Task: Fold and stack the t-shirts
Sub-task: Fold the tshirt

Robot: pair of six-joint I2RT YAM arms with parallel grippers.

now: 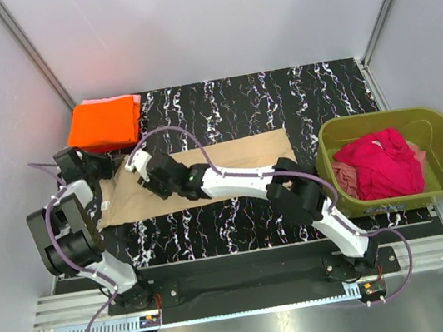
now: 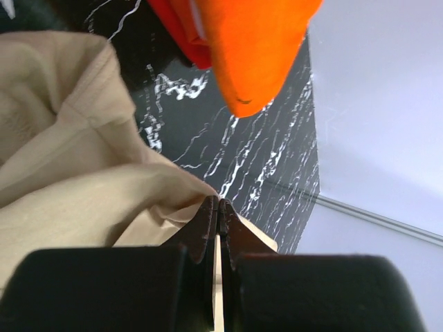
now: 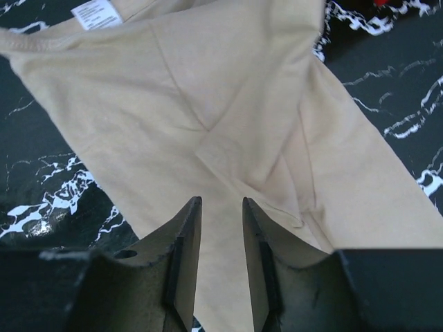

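- tan-beige cloth t-shirt (image 1: 245, 154) lies long axis left-right on table (image 1: 295, 95)
- left tool (image 2: 219, 205) pinched closed on its left edge
- right tool (image 3: 221, 207) part-open, empty, over the shirt's left half

The right arm (image 1: 241, 181) covers part of the tan t-shirt (image 1: 257, 148), whose label (image 3: 97, 14) print is unreadable.

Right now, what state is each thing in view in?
tan t-shirt: laid out on the table, one edge pinched.
orange t-shirt: folded, far left corner.
magenta t-shirt: crumpled in the tub.
tub: upright, holding cloth.
left gripper: shut on the tan t-shirt.
right gripper: open over the tan t-shirt.
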